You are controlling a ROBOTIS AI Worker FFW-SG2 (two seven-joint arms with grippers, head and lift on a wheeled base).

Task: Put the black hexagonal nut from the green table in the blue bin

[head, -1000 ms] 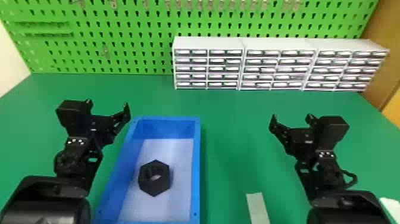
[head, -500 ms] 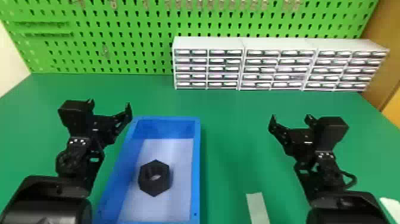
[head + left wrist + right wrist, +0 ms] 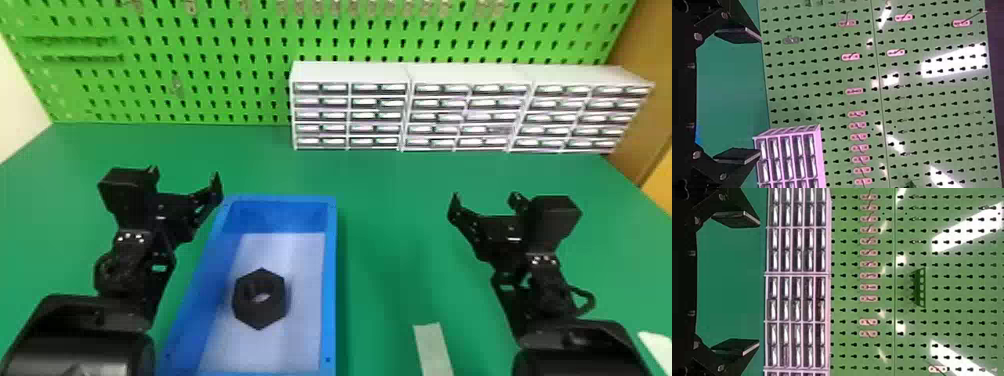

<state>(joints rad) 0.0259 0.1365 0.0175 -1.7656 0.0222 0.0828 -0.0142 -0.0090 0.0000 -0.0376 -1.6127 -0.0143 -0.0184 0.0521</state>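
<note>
The jaws of the left gripper (image 3: 185, 177) stand wide apart with nothing between them, and those of the right gripper (image 3: 485, 198) are likewise spread and empty. The black hexagonal nut (image 3: 258, 316) lies inside the blue bin (image 3: 329, 280), flat on its floor, touching neither gripper. In the head view it sits nearer the robot than both pairs of jaws, to the right of the left pair and well to the left of the right pair. The left jaws are close to the bin's far left corner in that view.

Beneath is a green worktop (image 3: 390, 240), with a pale strip (image 3: 432, 350) to the right of the bin and a white piece (image 3: 656, 350) near the right edge. Small drawer cabinets (image 3: 350, 75) line the back, before a green pegboard (image 3: 225, 50) that carries hooks (image 3: 854, 91). A pale wall (image 3: 12, 100) shows at the left, a brown panel (image 3: 645, 110) at the right.

The nut is matt and dark, six-sided, with a round hole through its middle. The bin is a deep rectangle with smooth blue walls and a paler floor. The cabinets have pale frames and rows of glossy drawer fronts; the pegboard is punched with dark keyhole slots.
</note>
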